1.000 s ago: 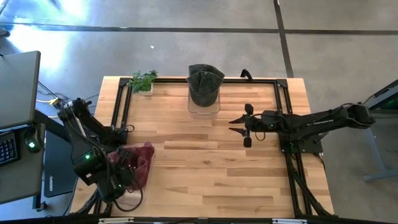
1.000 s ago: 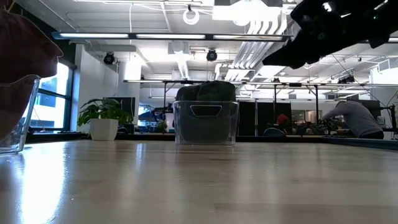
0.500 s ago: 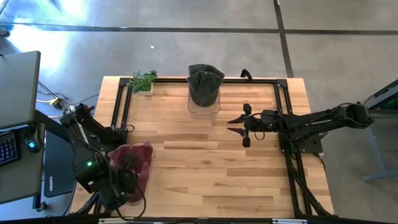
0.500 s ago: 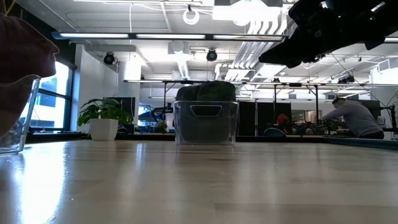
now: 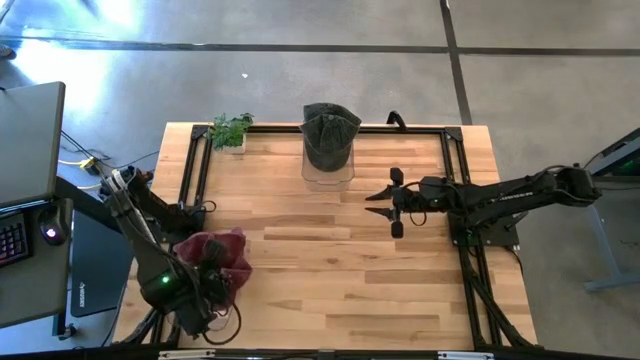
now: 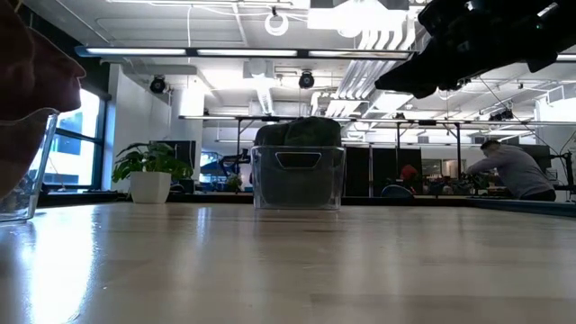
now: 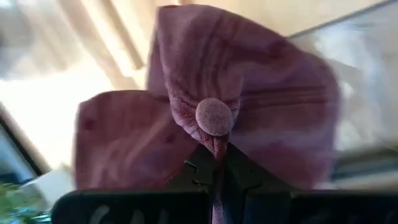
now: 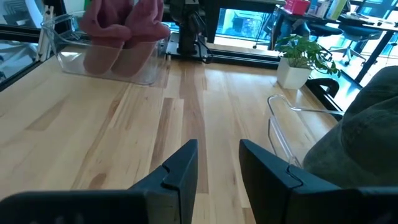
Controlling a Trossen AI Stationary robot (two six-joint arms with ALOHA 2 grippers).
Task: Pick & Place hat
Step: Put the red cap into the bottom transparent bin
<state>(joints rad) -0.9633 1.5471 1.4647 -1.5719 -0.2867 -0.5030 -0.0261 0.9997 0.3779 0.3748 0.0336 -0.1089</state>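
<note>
The left tool [image 5: 212, 283] is pinched shut on the maroon hat [image 5: 218, 257] at its crown, holding it above a clear bin [image 8: 115, 62] at the table's [image 5: 330, 270] near-left corner. The right tool [image 5: 381, 200], fingers parted and empty, hovers beside a second clear bin [image 5: 328, 172] holding a dark green hat [image 5: 330, 135].

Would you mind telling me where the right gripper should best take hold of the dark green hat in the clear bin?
Probably the crown of the dark green hat, coming down from above. It bulges above the rim of the clear bin, whose walls block the sides. The right gripper is open over the table, beside the bin.
</note>
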